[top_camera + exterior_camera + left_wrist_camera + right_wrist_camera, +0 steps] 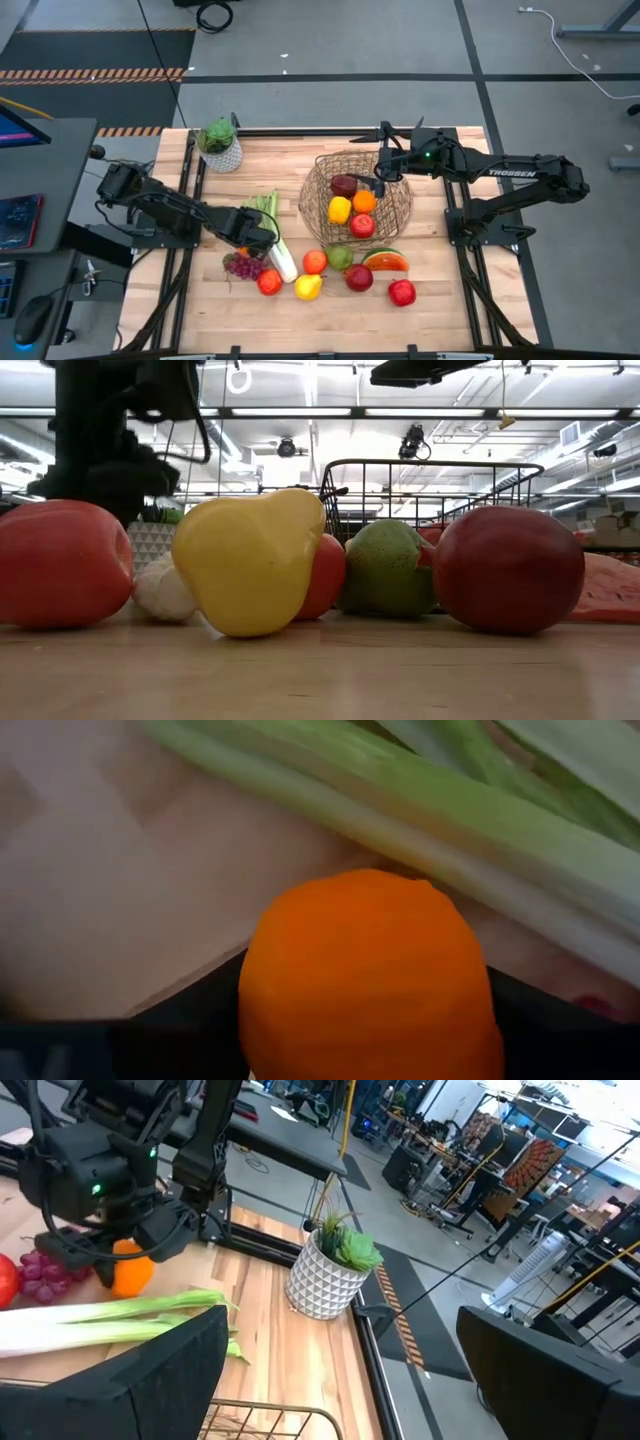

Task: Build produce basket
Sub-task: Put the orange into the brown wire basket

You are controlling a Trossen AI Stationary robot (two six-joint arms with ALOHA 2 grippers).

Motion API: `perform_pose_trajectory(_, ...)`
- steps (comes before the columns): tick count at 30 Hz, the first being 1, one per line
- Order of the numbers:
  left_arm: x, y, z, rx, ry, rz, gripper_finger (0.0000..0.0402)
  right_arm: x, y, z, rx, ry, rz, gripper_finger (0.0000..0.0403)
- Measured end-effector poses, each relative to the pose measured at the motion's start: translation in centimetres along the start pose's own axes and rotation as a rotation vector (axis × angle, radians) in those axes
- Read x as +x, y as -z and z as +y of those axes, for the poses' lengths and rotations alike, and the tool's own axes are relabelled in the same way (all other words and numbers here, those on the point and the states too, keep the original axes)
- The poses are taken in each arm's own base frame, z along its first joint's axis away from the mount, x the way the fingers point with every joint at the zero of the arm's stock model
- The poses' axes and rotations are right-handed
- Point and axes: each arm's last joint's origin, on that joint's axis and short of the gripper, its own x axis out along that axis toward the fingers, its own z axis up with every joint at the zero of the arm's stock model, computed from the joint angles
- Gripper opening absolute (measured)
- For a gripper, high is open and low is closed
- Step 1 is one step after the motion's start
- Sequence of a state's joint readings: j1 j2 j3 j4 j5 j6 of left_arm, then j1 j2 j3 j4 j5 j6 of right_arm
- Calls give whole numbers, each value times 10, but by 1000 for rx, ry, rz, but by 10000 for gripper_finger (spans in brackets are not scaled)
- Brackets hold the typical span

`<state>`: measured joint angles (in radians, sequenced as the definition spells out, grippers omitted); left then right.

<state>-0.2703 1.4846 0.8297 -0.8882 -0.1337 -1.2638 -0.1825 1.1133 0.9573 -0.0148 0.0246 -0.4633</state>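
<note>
"TROSSEN" on the right arm (520, 175)

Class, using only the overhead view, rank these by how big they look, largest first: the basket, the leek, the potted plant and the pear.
1. basket
2. leek, long but thin and partly under the left arm
3. potted plant
4. pear
</note>
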Motion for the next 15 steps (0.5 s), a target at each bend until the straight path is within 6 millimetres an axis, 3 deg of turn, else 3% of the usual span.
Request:
perform_pose_trajectory(8, -47, -20, -6, 149, -63, -28, 278, 0, 5, 1, 46, 20, 68, 396)
perform_pose_trajectory(15, -93, -37, -22, 383, -38, -228, 276, -2, 12, 6, 105, 4, 153, 396)
